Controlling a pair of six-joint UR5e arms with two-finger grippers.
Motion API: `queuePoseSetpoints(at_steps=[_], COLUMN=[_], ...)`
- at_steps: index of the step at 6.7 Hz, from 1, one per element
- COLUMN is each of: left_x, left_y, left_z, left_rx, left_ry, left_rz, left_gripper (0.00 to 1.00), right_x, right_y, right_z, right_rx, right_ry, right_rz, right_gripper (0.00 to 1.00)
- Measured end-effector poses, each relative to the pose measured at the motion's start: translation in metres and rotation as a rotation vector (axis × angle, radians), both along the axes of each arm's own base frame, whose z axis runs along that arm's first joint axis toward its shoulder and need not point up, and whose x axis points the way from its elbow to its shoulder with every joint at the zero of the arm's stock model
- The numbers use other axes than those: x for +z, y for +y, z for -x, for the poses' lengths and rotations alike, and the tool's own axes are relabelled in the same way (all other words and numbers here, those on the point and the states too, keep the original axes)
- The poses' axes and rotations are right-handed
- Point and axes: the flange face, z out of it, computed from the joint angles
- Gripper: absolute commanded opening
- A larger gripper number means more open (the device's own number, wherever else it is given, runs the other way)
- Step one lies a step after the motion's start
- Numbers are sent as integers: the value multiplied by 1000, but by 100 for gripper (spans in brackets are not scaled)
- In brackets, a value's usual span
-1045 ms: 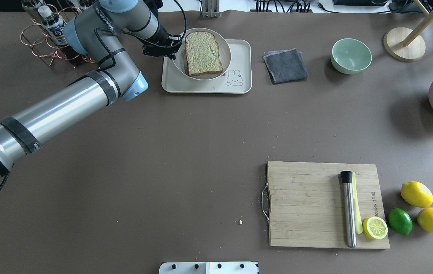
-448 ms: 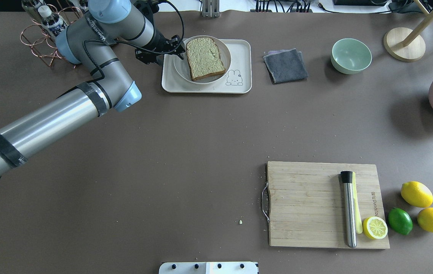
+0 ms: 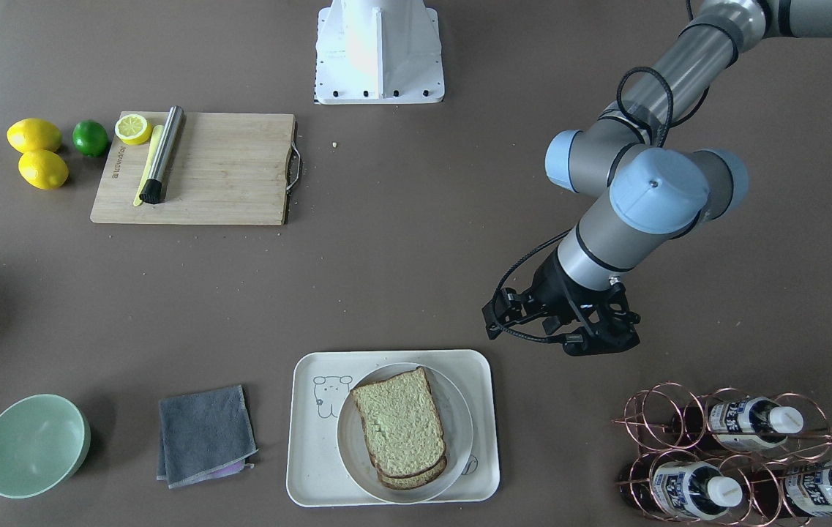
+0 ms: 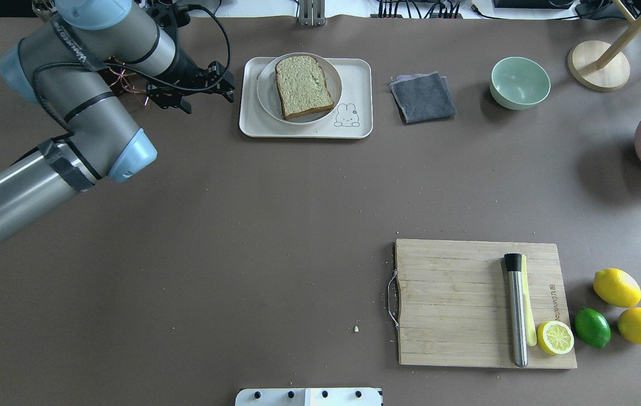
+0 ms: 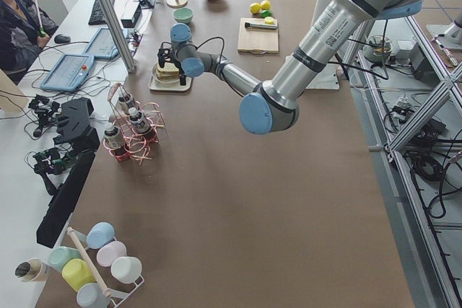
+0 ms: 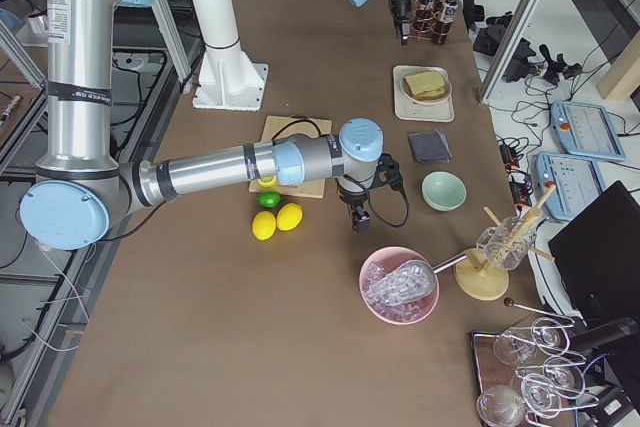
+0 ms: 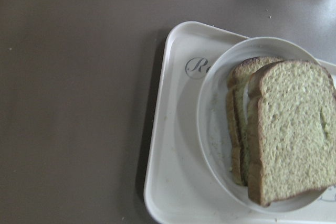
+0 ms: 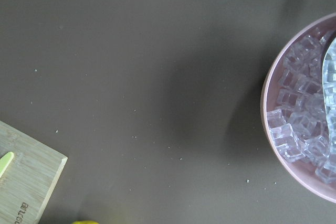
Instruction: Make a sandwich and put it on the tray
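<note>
The sandwich [image 4: 303, 85] sits on a round white plate [image 4: 334, 79], and that plate sits inside the tray [image 4: 297, 129] at the far side of the table. From the left wrist view the two bread slices are stacked a little askew, the lower one peeking out on one side. The tray's rabbit drawing shows just beside the plate.

The left gripper [image 4: 220, 83] hangs just off the tray's left edge, clear of the tray, the plate and the bread. It carries nothing that shows. Its fingers are wide apart. Beside that arm, at the table's far left corner, a copper wire rack [image 3: 737, 454] holds bottles standing upright.

Over on the other end, the right gripper [image 6: 359, 217] shows in the side view, its fingers wide open. It hovers over bare table between a pink bowl of ice cubes [image 6: 400, 285] and the wooden cutting board [image 4: 455, 304]. On that board lie a steel tool [image 4: 517, 316] and a lemon half [image 4: 555, 337]. Two lemons [image 4: 616, 287] and a lime [image 4: 592, 327] rest just off the board's edge. A grey cloth [image 4: 423, 97] and a green bowl [image 4: 520, 83] stand to the right of the tray.
</note>
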Motion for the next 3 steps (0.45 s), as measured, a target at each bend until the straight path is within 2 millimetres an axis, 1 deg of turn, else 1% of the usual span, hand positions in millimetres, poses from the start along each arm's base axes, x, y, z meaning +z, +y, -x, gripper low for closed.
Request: queuePoseSetpoints(at_steps=[1, 2, 3], left_x=[11, 28, 56], left_y=[21, 44, 67], left_z=[52, 102, 157], left_rx=[71, 138, 184], left_ry=[-91, -166, -223], left_rz=[-75, -145, -201], left_gripper=[98, 98, 98], right_x=[1, 2, 3], right_y=[0, 0, 0], right_z=[0, 0, 0], right_rx=[-1, 1, 9], right_ry=[1, 3, 7], right_rz=[2, 5, 14], right_gripper=[100, 100, 100])
